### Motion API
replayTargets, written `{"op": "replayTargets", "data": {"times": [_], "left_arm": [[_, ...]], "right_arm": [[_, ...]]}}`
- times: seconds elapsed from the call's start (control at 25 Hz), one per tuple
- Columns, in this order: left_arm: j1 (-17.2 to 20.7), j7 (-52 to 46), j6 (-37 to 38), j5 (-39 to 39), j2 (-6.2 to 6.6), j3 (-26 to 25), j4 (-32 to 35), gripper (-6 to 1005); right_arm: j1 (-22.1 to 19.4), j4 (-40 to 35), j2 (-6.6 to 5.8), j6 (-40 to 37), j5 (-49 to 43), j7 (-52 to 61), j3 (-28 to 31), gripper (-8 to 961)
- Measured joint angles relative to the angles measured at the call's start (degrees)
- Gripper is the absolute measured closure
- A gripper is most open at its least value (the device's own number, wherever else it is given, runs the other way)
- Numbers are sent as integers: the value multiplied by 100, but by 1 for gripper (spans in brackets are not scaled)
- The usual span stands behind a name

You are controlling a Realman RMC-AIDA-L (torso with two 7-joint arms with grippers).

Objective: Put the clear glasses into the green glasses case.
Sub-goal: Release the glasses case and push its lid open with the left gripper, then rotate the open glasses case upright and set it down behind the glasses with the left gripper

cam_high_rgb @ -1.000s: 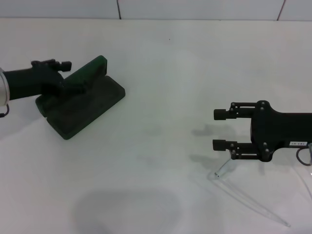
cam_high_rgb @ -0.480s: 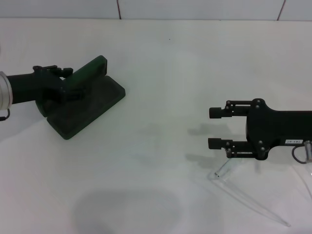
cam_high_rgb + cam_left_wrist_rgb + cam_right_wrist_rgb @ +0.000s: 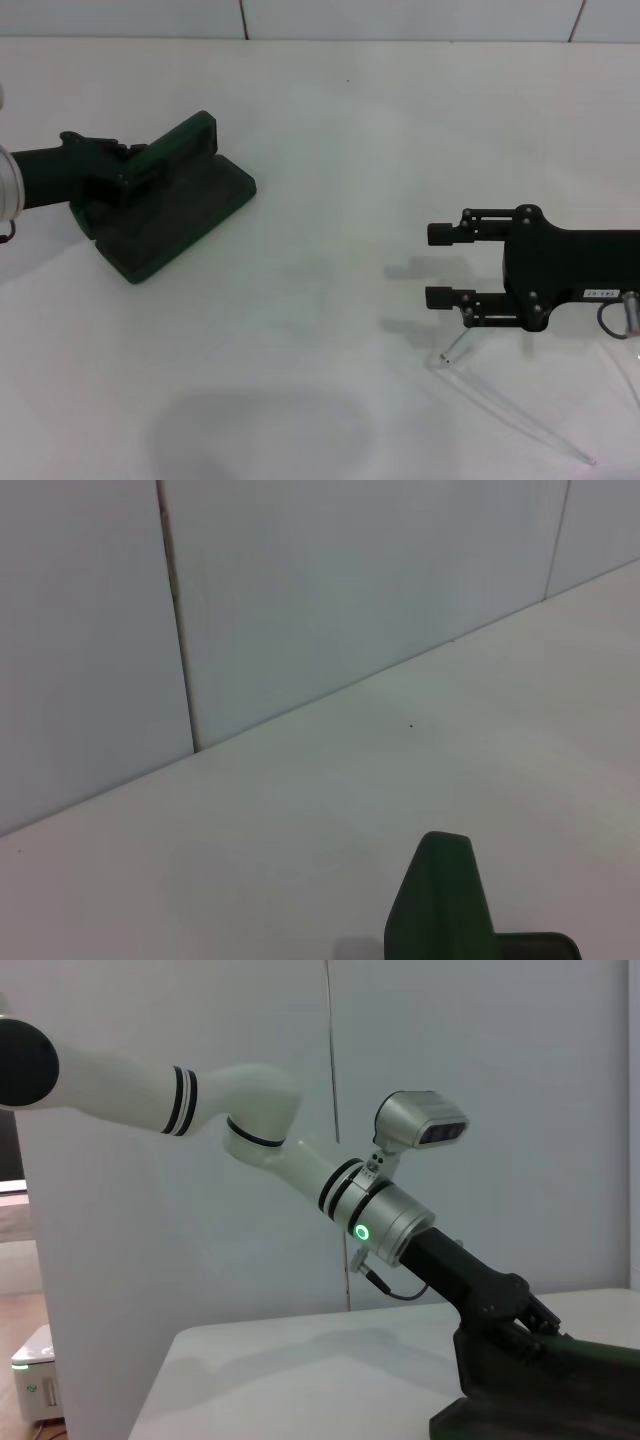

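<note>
Smooth white table (image 3: 330,130) bears the dark green glasses case (image 3: 175,215), hinged open.

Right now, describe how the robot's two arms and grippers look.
The left gripper is matte black on a silver-grey wrist collar. The right wrist view shows the left arm's white links with black bands, a lit green ring, a grey camera housing and a thin black cable. The right gripper is black, with two thin linkage fingers ending in cylindrical pads, a small white label and a looped cable.
</note>
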Motion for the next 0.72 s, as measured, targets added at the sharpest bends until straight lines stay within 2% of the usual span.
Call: {"op": "replayTargets", "data": {"times": [0.24,0.36,0.4,0.44,0.52,0.6,0.68,0.72], "left_arm": [[-66,39,-6,20,-23,22,17,698],[-95,129,-7,20,-69,37,80,772],[-109,231,-7,20,-120,41,131,792],[-140,477,-5,6,-239,43,252,788],[-175,698,9,-32,-324,68,351,781],[-213,890,36,-121,-364,192,403,774],[-372,1147,54,-470,-351,789,394,766],[-420,1167,54,-520,-348,909,388,763]], "right_arm": [[-16,0,-1,-3,-13,-10,-4,297],[-20,0,11,-5,-48,-12,-4,297],[-25,0,17,-5,-56,-12,-4,297],[-34,0,23,-6,-66,-12,-4,297],[-55,0,31,-8,-83,-13,-3,297],[-66,0,45,-12,-111,-16,1,297],[-75,-7,68,-14,-139,-28,1,297],[-82,-10,74,-15,-142,-45,1,296]]}}
